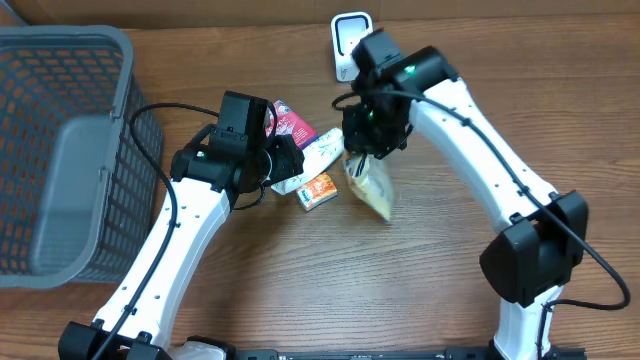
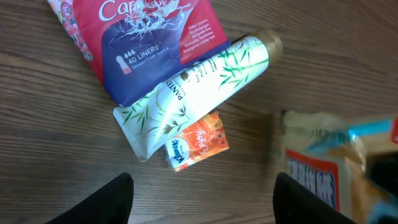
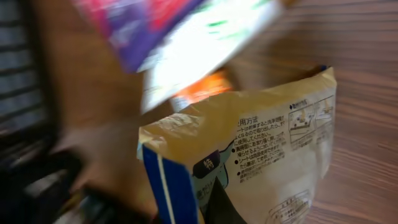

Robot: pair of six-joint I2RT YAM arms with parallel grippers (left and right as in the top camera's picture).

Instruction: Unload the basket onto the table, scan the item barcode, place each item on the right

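Observation:
The item, a beige pouch (image 1: 372, 190) with a blue edge and Japanese print (image 3: 267, 143), hangs just above the table at centre. My right gripper (image 1: 363, 150) is shut on its top edge, and one dark finger (image 3: 221, 205) lies across the printed face. Its barcode is hidden in every view. In the left wrist view the pouch (image 2: 323, 174) appears blurred at the right. My left gripper (image 2: 202, 186) is open and empty above the other items, just left of the pouch (image 1: 285, 165). A white scanner (image 1: 350, 40) stands at the back.
A red and blue liner pack (image 2: 143, 43), a white bamboo-print tube (image 2: 193, 93) and an orange tissue pack (image 2: 196, 146) lie together between the arms. A grey mesh basket (image 1: 60, 150) fills the left side of the table.

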